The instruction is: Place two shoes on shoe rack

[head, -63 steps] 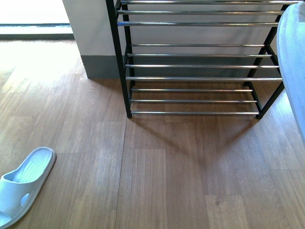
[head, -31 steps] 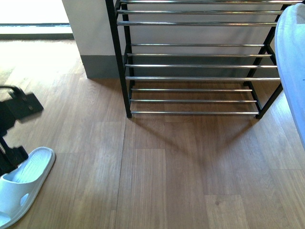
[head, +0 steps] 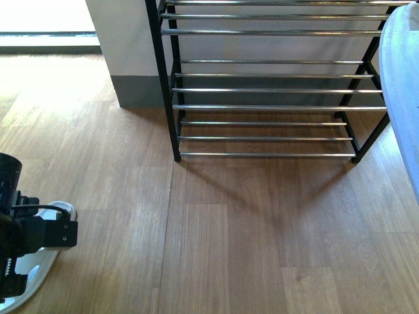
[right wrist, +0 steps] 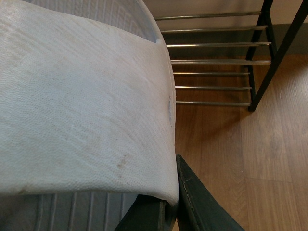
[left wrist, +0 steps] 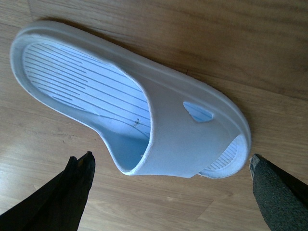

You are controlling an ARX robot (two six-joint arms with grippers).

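so far nothing sits on the shoe rack (head: 268,108) at 12 o'clock. right gripper (right wrist: 173,202) clamps one pale slide (right wrist: 82,96), raised at 3 o'clock. left gripper (left wrist: 169,166) hangs spread wide astride the other slide (left wrist: 125,96), which lies on the floor (head: 229,248) at 8 o'clock. both placements remain.

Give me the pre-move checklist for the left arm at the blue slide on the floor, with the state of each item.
1. Left gripper open: ok. Its fingers stand apart on either side of the floor slide.
2. Floor slide lying sole down on the wooden floor: ok.
3. Fingers low enough to close on the slide's strap: cannot tell. The left wrist view does not settle their height.
4. Right gripper gripping the held slide: ok. The slide's edge sits between the dark fingers.
5. Shoe rack has room: ok. No shoe sits on the tiers in view.
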